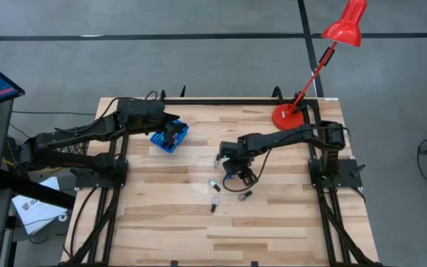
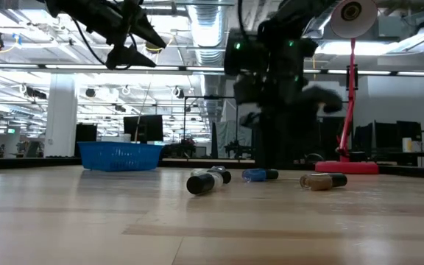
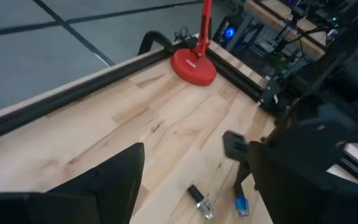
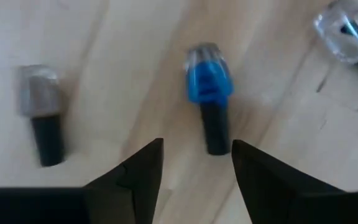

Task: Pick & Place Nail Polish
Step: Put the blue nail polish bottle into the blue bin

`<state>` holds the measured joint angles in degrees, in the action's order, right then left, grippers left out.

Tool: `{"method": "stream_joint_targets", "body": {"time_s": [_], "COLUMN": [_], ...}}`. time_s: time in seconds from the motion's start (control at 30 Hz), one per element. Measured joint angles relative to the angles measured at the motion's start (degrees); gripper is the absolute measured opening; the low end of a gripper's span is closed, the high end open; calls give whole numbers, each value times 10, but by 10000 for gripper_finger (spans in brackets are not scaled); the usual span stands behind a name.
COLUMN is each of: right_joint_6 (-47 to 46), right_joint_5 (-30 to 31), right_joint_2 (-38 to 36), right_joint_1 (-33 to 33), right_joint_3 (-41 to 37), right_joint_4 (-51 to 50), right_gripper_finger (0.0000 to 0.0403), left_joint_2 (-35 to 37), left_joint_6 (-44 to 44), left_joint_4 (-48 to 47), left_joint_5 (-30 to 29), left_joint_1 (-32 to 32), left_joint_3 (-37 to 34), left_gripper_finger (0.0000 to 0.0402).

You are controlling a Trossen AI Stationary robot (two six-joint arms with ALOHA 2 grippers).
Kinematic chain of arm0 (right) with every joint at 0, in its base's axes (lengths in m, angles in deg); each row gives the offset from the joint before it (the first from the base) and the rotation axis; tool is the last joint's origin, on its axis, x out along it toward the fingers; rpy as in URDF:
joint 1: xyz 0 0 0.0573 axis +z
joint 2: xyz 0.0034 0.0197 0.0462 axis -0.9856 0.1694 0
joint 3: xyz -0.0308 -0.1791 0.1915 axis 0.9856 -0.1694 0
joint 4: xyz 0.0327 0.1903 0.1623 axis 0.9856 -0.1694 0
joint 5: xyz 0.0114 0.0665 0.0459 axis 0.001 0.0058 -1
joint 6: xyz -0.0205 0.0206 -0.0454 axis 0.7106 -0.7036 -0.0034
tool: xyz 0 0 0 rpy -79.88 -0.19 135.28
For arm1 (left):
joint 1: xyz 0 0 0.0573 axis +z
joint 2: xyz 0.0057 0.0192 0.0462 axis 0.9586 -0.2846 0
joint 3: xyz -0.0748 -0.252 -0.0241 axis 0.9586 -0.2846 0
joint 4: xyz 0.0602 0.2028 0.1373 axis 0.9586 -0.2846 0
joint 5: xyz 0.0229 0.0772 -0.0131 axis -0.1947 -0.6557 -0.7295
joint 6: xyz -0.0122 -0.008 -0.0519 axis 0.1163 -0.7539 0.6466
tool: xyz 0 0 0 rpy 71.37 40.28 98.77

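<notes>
Several nail polish bottles lie on their sides on the wooden table (image 1: 273, 222). A blue bottle with a dark cap (image 4: 209, 93) lies just ahead of my right gripper (image 4: 196, 149). That gripper is open and low over the table's middle (image 1: 234, 174), and its fingertips stand on either side of the cap's end without touching it. A grey bottle (image 4: 39, 93) and a clear one (image 4: 347, 25) lie beside the blue one. My left gripper (image 1: 173, 133) is open and empty, high above the blue bin (image 2: 120, 156) at the far left.
More bottles lie toward the near side (image 1: 215, 204) (image 1: 245, 196), and one (image 1: 217, 157) lies beyond the right gripper. A red desk lamp stands with its base (image 1: 286, 117) at the far right corner. The near third of the table is bare wood.
</notes>
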<state>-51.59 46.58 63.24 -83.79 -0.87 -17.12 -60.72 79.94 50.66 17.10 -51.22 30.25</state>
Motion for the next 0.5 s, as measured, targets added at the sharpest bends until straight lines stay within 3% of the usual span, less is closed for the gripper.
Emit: {"method": "stream_joint_targets", "body": {"time_s": [0.33, 0.5], "right_joint_6": [-12, -10], "right_joint_5": [25, 25], "right_joint_2": [30, 31], "right_joint_1": [-1, -3], "right_joint_3": [0, 0], "right_joint_4": [34, 52], "right_gripper_finger": [163, 130], "left_joint_2": [1, 1], "left_joint_6": [1, 1], "left_joint_4": [2, 2], "left_joint_5": [0, 0], "left_joint_1": [0, 0], "left_joint_3": [0, 0], "left_gripper_finger": [280, 280]}}
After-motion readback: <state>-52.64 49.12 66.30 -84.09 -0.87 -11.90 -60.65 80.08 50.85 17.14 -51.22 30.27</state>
